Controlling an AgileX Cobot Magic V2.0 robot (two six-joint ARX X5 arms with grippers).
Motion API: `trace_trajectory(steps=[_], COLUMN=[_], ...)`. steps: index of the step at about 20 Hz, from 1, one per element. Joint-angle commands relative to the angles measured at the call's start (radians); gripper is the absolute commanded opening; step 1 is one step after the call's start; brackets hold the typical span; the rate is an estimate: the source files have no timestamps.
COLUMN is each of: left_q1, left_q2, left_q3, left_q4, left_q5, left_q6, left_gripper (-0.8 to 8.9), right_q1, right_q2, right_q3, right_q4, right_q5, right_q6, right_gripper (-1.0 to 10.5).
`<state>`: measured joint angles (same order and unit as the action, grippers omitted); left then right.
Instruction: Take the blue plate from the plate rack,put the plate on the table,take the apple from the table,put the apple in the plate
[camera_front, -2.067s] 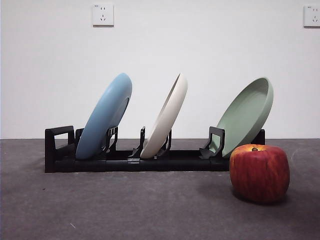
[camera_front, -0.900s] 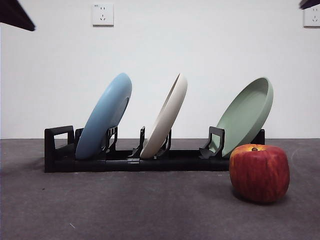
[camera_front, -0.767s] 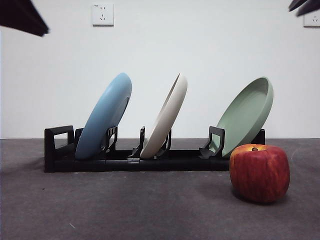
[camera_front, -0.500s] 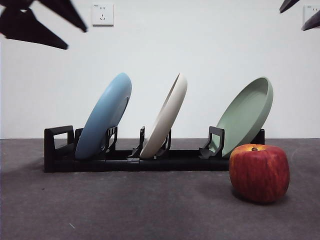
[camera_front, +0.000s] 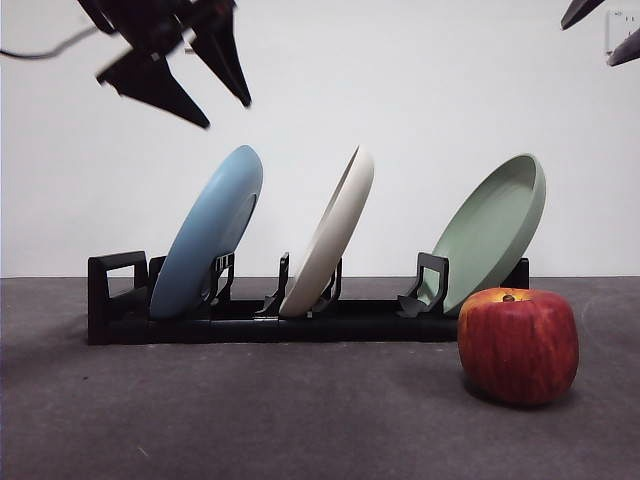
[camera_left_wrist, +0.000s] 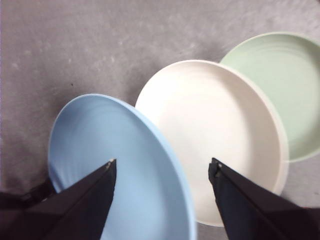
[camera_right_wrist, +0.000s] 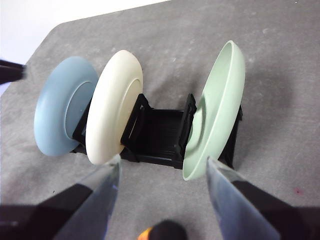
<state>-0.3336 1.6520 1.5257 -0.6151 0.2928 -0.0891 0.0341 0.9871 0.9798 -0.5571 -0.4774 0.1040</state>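
The blue plate (camera_front: 210, 235) leans in the left slot of the black plate rack (camera_front: 250, 325) on the grey table (camera_front: 250, 420). The red apple (camera_front: 518, 345) sits on the table in front of the rack's right end. My left gripper (camera_front: 225, 112) is open and empty, hanging above the blue plate's upper rim. In the left wrist view its jaws (camera_left_wrist: 163, 162) straddle the rim of the blue plate (camera_left_wrist: 115, 165). My right gripper (camera_front: 603, 30) is open and empty, high at the top right; its wrist view shows the rack (camera_right_wrist: 160, 135) and the apple's top (camera_right_wrist: 162, 231).
A cream-white plate (camera_front: 330, 235) stands in the rack's middle slot and a sage-green plate (camera_front: 495, 225) in its right slot, just behind the apple. A white wall stands behind the rack. Bare table lies in front of the rack's left half.
My left gripper has come up and to the right, from the top left corner to just above the blue plate. The right gripper's tips moved up and opened. Plates and apple are still.
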Motion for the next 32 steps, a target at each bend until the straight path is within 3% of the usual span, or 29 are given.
trace_trajectory(steps=[1, 6, 8, 9, 16, 22, 26, 32], left_q1=[-0.013, -0.028, -0.04, -0.045, -0.064, -0.115, -0.191, -0.453], left_q2=[0.062, 0.117, 0.117, 0.117, 0.09, -0.009, -0.153, -0.307], left_q3=[0.0, 0.0, 0.0, 0.0, 0.099, 0.311, 0.321, 0.313], left_q4=[-0.007, -0.007, 0.016, 0.017, -0.073, -0.299, -0.417, -0.6], left_q5=[0.0, -0.002, 0.001, 0.001, 0.0, -0.003, -0.013, -0.323], left_q6=[0.013, 0.014, 0.014, 0.014, 0.019, 0.123, 0.165, 0.141], left_gripper=[3.13, 3.06, 1.42, -0.06, -0.08, -0.08, -0.08, -0.08], right_q1=[0.002, 0.002, 0.002, 0.002, 0.002, 0.002, 0.002, 0.002], right_q2=[0.001, 0.001, 0.002, 0.001, 0.004, 0.004, 0.004, 0.004], right_q3=[0.002, 0.002, 0.002, 0.002, 0.002, 0.002, 0.002, 0.002], right_q4=[0.002, -0.007, -0.01, -0.013, -0.054, -0.058, -0.058, -0.058], right_q5=[0.012, 0.012, 0.012, 0.012, 0.013, 0.012, 0.012, 0.012], right_q6=[-0.009, -0.009, -0.009, -0.009, -0.01, -0.009, -0.009, -0.009], right_gripper=[2.8, 2.8, 2.8, 2.8, 2.8, 2.8, 2.8, 2.8])
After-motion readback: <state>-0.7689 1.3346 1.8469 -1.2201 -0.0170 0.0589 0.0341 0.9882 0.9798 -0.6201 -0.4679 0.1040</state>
